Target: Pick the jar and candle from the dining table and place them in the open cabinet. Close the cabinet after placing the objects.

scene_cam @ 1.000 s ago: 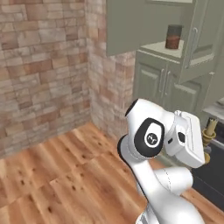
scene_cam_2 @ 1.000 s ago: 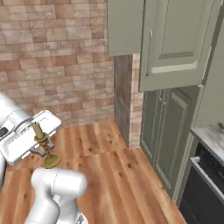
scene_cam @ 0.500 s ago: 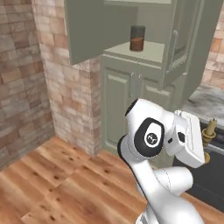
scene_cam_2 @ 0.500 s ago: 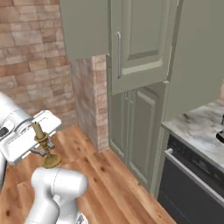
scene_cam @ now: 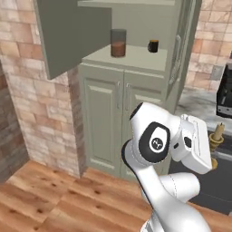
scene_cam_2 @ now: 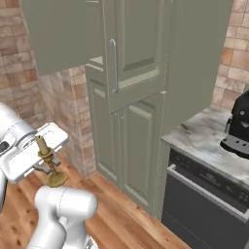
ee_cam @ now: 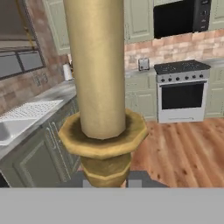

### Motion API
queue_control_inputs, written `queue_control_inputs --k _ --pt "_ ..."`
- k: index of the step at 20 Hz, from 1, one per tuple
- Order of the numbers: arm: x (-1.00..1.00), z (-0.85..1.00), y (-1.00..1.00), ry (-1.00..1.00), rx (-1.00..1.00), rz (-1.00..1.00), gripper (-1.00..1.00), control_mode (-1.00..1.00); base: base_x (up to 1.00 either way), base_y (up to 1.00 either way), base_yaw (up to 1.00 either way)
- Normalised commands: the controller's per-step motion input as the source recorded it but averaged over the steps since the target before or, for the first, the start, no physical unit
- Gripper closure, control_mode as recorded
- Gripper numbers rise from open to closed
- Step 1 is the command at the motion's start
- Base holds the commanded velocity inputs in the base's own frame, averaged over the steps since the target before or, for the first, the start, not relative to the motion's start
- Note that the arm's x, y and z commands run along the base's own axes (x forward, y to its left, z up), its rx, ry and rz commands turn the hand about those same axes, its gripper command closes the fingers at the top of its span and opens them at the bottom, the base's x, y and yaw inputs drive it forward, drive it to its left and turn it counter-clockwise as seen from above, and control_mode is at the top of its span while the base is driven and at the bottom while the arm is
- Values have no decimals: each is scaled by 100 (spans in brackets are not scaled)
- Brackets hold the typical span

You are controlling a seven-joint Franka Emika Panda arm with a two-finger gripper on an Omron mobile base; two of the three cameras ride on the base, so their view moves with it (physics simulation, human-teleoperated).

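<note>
My gripper [scene_cam_2: 45, 168] is shut on the candle [scene_cam_2: 46, 160], a tan stick in a gold goblet-shaped holder with a round base. I hold it upright beside the white arm, well short of the cabinet. Up close, the candle [ee_cam: 101, 92] rises between my gripper [ee_cam: 108, 179] tips; it also shows past the hand [scene_cam: 216, 137]. The jar [scene_cam: 118, 43], clear glass with brown powder, stands on the inner shelf of the open sage-green cabinet [scene_cam: 136, 62]. Both upper doors stand open, one at the left [scene_cam: 68, 31] and one at the right [scene_cam_2: 130, 53]. The dining table is out of view.
A small black cup [scene_cam: 153, 45] stands right of the jar on the shelf. A marbled counter [scene_cam_2: 202, 138] with a black coffee machine [scene_cam_2: 238, 127] lies right of the cabinet, over a dark appliance front [scene_cam_2: 206, 204]. Brick wall [scene_cam: 27, 90] at left, wooden floor [scene_cam: 54, 199] below.
The whole picture has shifted as the base moved: the cabinet now stands nearer and more central. The candle stays in my shut gripper and the arm's pose is unchanged.
</note>
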Motion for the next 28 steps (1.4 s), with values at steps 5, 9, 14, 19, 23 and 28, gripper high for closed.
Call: queue_control_inputs --k 5,9,14,19,23,28 --pt "0 0 0 0 0 0 100 100 55 35 -35" --pt "0 0 0 0 0 0 100 100 50 23 -32" --pt "0 0 0 0 0 0 100 100 44 15 -32" --pt "0 0 0 0 0 0 100 100 37 23 -33" --pt "0 0 0 0 0 0 100 100 34 31 -34" --pt "0 0 0 0 0 0 100 100 38 42 -34"
